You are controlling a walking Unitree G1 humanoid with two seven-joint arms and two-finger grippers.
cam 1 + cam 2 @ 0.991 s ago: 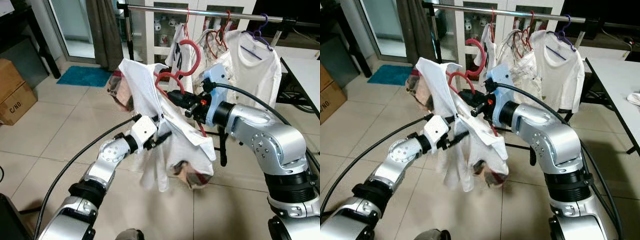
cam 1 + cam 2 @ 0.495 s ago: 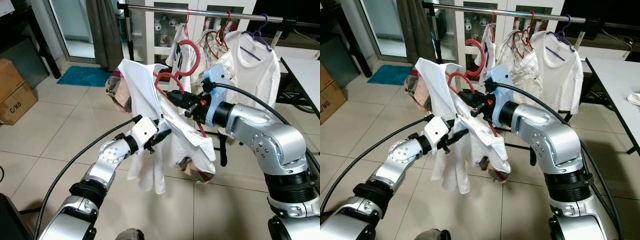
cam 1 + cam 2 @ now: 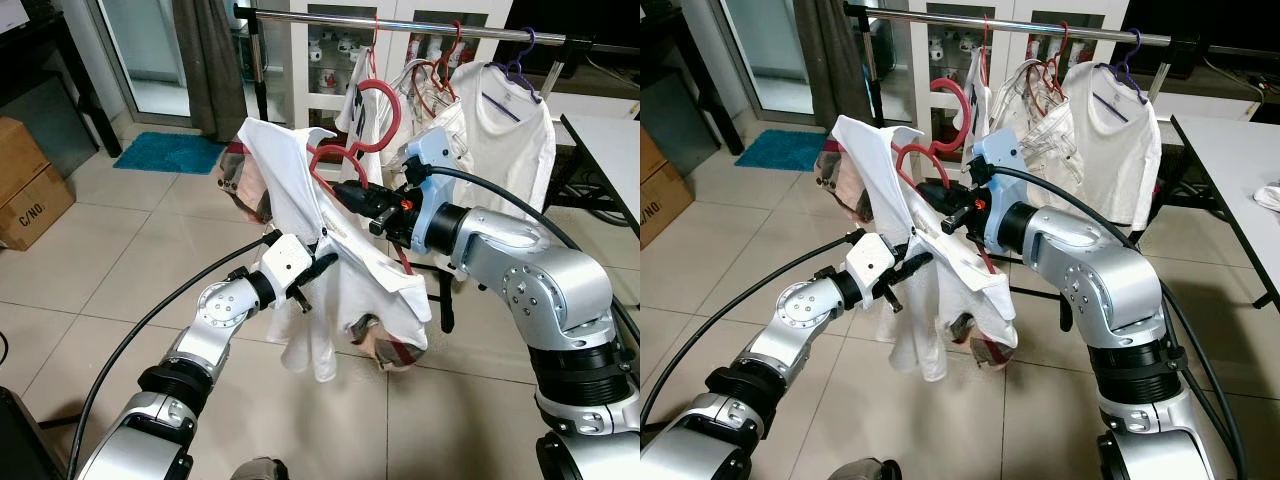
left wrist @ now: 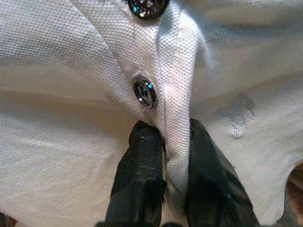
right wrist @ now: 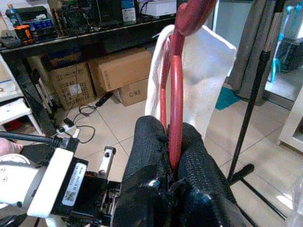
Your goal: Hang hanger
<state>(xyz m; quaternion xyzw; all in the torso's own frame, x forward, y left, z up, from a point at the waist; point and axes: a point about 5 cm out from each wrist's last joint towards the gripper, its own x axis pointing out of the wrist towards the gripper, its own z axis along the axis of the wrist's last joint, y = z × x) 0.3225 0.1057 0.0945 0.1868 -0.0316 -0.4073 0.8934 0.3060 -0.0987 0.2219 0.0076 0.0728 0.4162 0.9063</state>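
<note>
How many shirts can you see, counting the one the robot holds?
At least 4. A white buttoned polo shirt on the red plastic hanger, held by both tools; on the metal rail, a white printed shirt, a sheer white one and a white T-shirt. More may hide behind.

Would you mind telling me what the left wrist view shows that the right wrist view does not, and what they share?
The left wrist view alone shows the left end effector pinching the button placket of the white shirt, just below a metal button.

The right wrist view alone shows the right end effector clamped on the red hanger, with cardboard boxes and a dark rack pole behind.

Both show white shirt fabric and a closed end effector holding something.
</note>
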